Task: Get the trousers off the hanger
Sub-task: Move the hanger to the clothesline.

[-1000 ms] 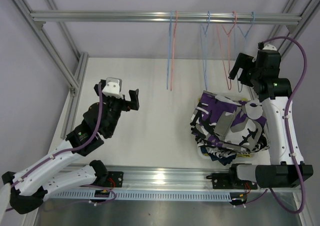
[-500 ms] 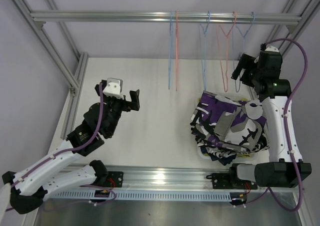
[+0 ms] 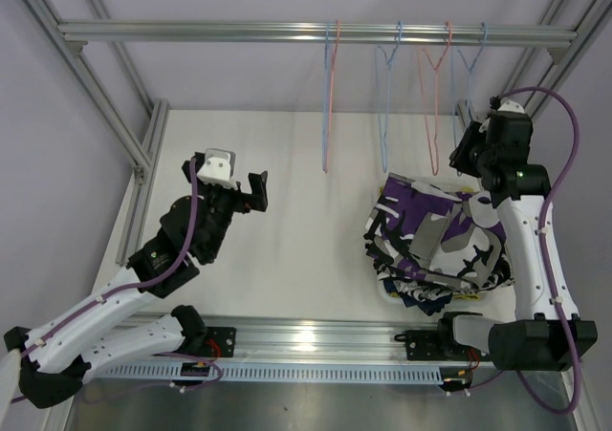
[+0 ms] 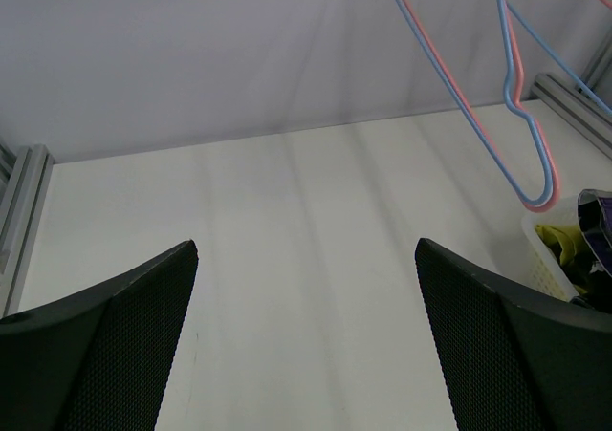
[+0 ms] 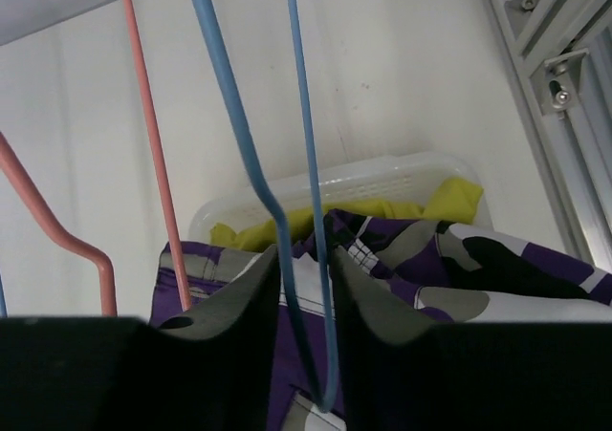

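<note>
— On the right side of the table (image 3: 306,249), heaped in a white basket (image 5: 316,192): trousers (image 3: 435,240). Look?

— Crumpled. Black, white and purple patches on top; yellow-green piece (image 5: 449,197) tucked against the basket's far rim (plainest from the right wrist).

— Pointing which way?

— Hard to say for a heap. Wider left-to-right than front-to-back from above, draped over the near rim.

— Claws?

— Right gripper (image 5: 304,259) raised, fingers drawn close around a blue hanger (image 5: 231,96), narrow gap showing; pinched or not, cannot tell. Left gripper (image 4: 306,249) spread wide above the table.
</note>
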You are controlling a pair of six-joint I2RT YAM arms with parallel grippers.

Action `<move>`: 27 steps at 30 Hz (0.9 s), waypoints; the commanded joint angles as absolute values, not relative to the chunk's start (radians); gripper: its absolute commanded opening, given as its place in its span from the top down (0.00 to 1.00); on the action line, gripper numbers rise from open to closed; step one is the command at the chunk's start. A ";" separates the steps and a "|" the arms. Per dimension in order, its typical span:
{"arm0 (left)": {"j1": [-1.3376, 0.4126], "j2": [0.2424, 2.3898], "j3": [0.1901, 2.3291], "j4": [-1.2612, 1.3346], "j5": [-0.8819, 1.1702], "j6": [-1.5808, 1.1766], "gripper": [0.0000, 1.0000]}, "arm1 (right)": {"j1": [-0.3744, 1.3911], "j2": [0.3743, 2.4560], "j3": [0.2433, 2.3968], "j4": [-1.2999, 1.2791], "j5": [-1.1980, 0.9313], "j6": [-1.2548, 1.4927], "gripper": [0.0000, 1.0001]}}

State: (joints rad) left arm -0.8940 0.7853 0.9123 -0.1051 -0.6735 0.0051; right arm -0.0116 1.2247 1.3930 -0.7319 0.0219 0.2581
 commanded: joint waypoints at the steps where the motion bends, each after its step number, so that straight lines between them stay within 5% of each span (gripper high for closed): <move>1: -0.888 0.776 0.913 -0.066 -0.655 -0.003 0.01 | 0.036 1.184 1.375 -0.684 -0.023 0.236 0.71; 13: -0.888 0.770 0.914 -0.068 -0.646 -0.003 0.01 | 0.170 1.181 1.376 -0.726 0.132 0.184 0.94; 27: -0.890 0.759 0.914 -0.067 -0.647 -0.002 0.01 | 0.345 1.250 1.419 -0.765 0.287 0.179 1.00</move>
